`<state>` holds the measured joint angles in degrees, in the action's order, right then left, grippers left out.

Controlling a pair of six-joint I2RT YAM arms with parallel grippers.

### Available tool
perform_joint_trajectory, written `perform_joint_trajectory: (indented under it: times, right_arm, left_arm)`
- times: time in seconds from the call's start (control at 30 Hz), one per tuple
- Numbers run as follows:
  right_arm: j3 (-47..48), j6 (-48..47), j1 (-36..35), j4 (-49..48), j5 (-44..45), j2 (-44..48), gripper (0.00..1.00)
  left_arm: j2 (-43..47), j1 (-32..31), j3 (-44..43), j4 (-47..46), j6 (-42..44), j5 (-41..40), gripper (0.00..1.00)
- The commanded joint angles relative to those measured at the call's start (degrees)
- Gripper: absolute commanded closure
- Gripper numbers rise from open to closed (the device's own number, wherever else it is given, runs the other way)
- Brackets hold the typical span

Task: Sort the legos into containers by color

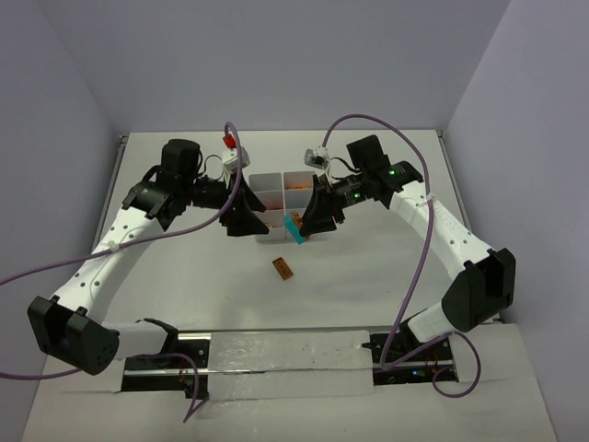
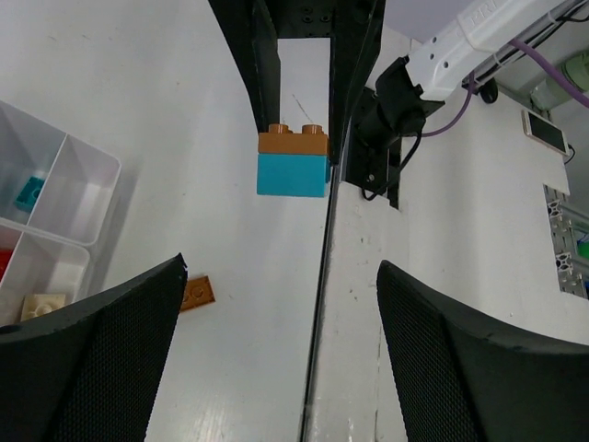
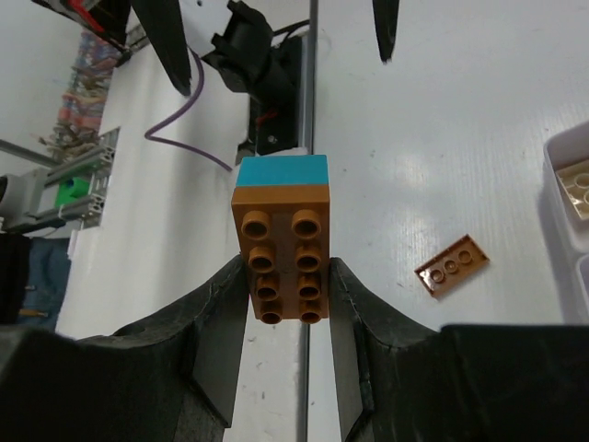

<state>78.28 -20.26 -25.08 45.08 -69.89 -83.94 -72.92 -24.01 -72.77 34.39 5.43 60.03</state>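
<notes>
on the desk point(image 1: 184, 276), your two three-compartment trays point(image 2: 92, 184) already hold a teal lego point(image 2: 29, 191), red lego point(image 2: 5, 262) and cream lego point(image 2: 41, 306): partly sorted. of two hands, the left hand point(image 2: 281, 304) gapes empty; the right hand point(image 3: 285, 276) is clamped on one orange-over-teal two-brick stack point(image 3: 281, 198) near the trays. one orange plate point(image 3: 451, 267) lies loose.

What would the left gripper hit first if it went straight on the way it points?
Most likely the brown-and-teal brick stack held in the right fingers, dead ahead of the left gripper; depth is unclear.
</notes>
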Motion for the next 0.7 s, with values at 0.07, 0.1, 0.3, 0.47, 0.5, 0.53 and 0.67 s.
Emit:
perform_joint_trajectory:
  times: [0.07, 0.1, 0.3, 0.47, 0.5, 0.53, 0.67]
  right_arm:
    - [-0.06, 4.81, 0.21, -3.18, -5.44, 0.62, 1.0]
    - [-0.07, 5.05, 0.21, -3.41, -5.45, 0.66, 1.0]
    - [-1.02, 7.51, 0.03, -6.58, -5.01, 1.84, 1.0]
    - [-1.08, 7.43, -0.35, -6.58, -4.82, 1.89, 1.0]
    - [-1.03, 7.43, -0.41, -6.58, -4.79, 1.94, 1.0]
    - [-0.98, 7.47, -0.41, -6.65, -4.73, 1.94, 1.0]
    - [-0.52, 8.09, -0.5, -7.41, -4.89, 1.85, 1.0]
  left_arm:
    - [-2.35, -2.72, -1.79, -5.64, -2.2, -0.28, 0.12]
    - [-2.66, -2.81, -2.02, -6.35, -3.25, 0.43, 0.12]
    - [-4.69, -2.97, -1.67, -12.43, -11.67, 4.55, 0.13]
    - [-6.16, -3.27, -1.53, -17.27, -17.12, 7.34, 0.14]
    - [-6.34, -3.33, -1.58, -17.73, -17.74, 7.72, 0.14]
    - [-6.54, -3.42, -1.65, -18.14, -17.84, 8.06, 0.16]
    - [-7.53, -4.41, -1.95, -17.69, -17.38, 8.5, 0.22]
